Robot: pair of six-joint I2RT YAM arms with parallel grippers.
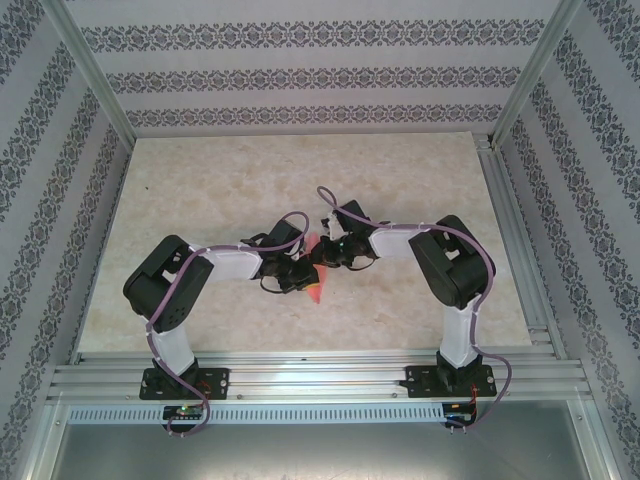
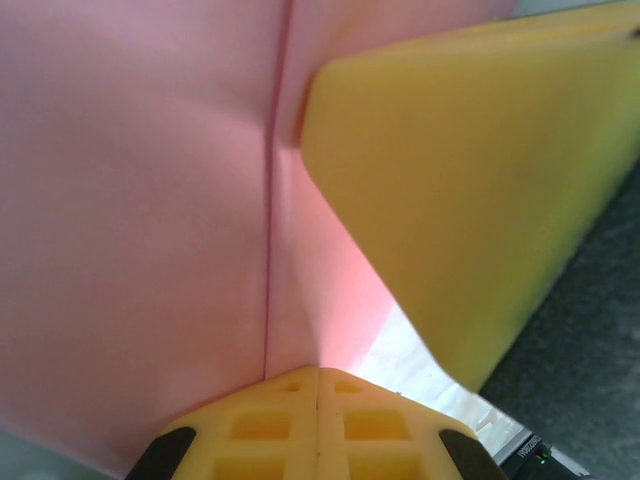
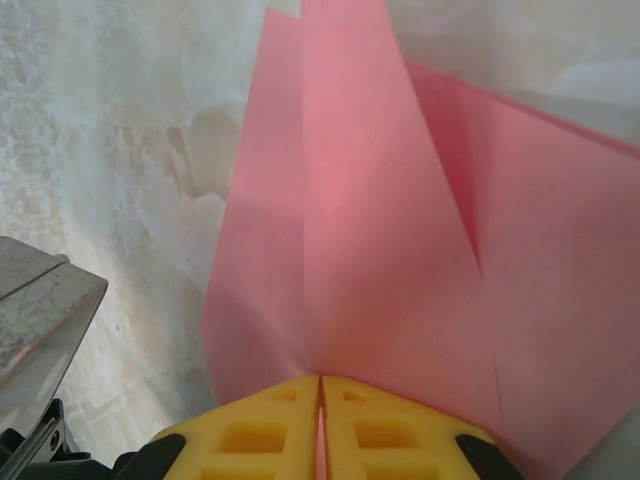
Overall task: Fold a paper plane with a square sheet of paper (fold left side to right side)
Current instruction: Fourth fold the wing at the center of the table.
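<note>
Paper (image 1: 316,288), pink-red and already creased to a narrow point, is held near the middle of the surface (image 1: 200,180), pinched from both sides. The left end effector (image 1: 291,276) is clenched on the paper at a long crease (image 2: 270,250). The right end effector (image 1: 332,256) is clamped on the folded layers as well.

The risk from here, as I judge it, is two tight grips on one thin paper. If either arm pulls away across the surface before the other lets go, the paper could tear or the folds could skew. A one-sided release could let the layers spring open.

From above, the arms meet mid-surface and hide most of the paper, leaving a red tip. The left wrist camera shows the crease running to its fingertips, with a yellow finger (image 2: 470,190) of the right end effector lying across the paper. The right wrist camera gives the pointed outline, the layered flaps and the marbled surface behind.
</note>
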